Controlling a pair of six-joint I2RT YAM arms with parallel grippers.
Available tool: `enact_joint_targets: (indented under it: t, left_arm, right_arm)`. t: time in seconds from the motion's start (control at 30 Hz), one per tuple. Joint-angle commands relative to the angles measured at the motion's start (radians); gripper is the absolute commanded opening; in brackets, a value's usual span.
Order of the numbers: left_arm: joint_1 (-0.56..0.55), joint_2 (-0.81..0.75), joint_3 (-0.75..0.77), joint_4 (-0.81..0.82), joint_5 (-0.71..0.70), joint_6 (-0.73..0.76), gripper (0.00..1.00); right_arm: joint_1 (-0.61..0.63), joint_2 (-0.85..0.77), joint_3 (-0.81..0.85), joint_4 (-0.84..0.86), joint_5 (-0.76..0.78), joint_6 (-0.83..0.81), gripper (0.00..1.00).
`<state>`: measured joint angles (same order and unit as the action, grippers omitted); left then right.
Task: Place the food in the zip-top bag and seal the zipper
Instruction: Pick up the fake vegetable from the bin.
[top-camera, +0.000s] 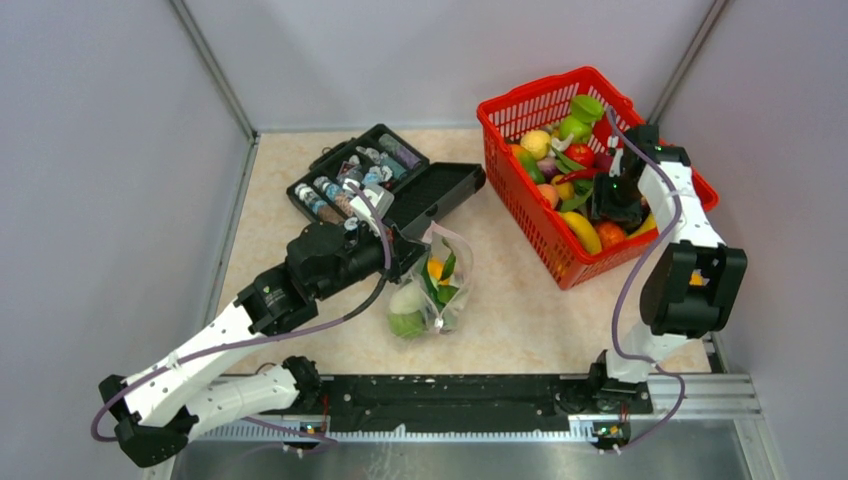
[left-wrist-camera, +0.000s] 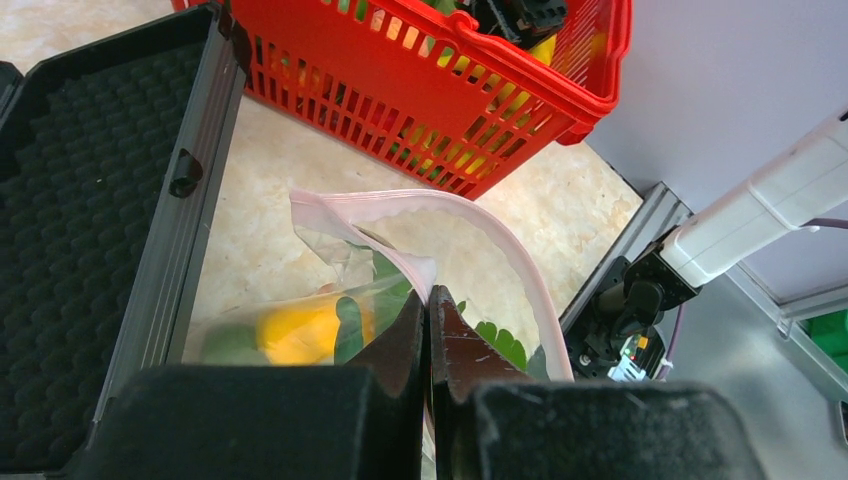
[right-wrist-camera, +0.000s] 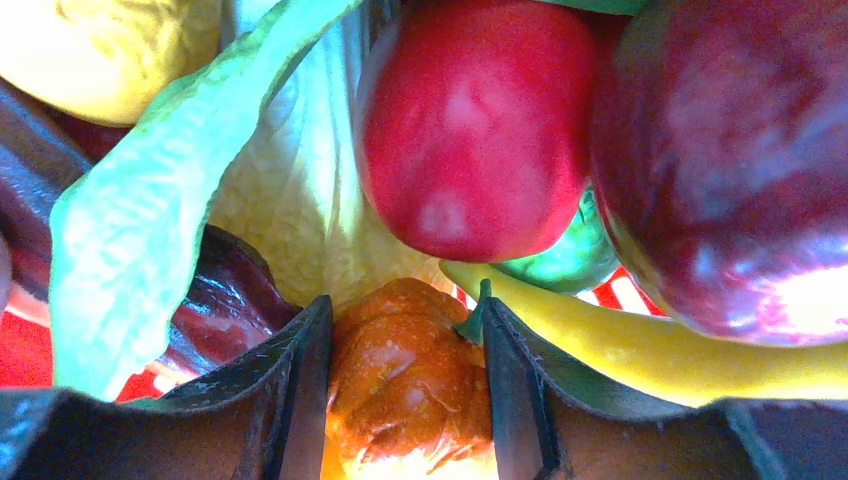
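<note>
Fetch step. Left gripper (left-wrist-camera: 428, 330) jaws together, pinching bag (top-camera: 435, 285) rim, bag at centre, mouth open. Right gripper (right-wrist-camera: 405, 312) jaws seem clamped on orange fruit (right-wrist-camera: 400, 390) in far-right basket (top-camera: 520, 110). Next: lift, carry left into bag.

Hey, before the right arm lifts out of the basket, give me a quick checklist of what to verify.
1. Left gripper pinching the bag by its edge: ok, shut on it.
2. Bag mouth open, zipper unsealed: ok.
3. Right gripper on an orange piece in the basket: ok, the piece fills the gap between the jaws.
4. Neighbours clear of that piece: not ok, a red fruit and a yellow banana crowd it.
5. Bare table between basket and bag: ok.
</note>
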<state>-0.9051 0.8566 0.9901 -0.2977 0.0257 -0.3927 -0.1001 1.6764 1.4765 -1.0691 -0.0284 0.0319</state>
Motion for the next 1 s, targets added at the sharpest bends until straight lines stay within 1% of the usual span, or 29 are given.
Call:
enact_joint_targets:
  t: [0.0,0.07,0.2,0.43,0.6,0.7,0.97]
  left_arm:
    - [-0.002,-0.033,-0.004,0.036,-0.049,0.011,0.0]
    - [-0.002,-0.034,-0.004,0.034,-0.051,0.008,0.0]
    - [-0.002,-0.035,-0.004,0.033,-0.051,-0.003,0.0]
    - [-0.002,-0.028,-0.001,0.03,-0.053,-0.015,0.0]
    - [-0.002,-0.015,0.004,0.026,-0.048,-0.027,0.0]
    - [-0.002,-0.011,0.008,0.025,-0.048,-0.031,0.0]
    - [-0.002,0.0,0.009,0.026,-0.045,-0.05,0.0]
  right_arm:
    - [0.023,-0.111,0.042,0.032,-0.096,0.05,0.17]
    - [0.023,-0.142,0.038,0.071,-0.1,0.065,0.14]
    - [0.023,-0.215,0.015,0.168,-0.064,0.096,0.14]
    - [0.023,-0.406,-0.147,0.438,-0.045,0.159,0.14]
    - [0.023,-0.591,-0.321,0.701,-0.163,0.23,0.14]
    - [0.023,-0.671,-0.391,0.822,-0.228,0.292,0.14]
    - [0.023,-0.701,-0.382,0.873,-0.395,0.359,0.12]
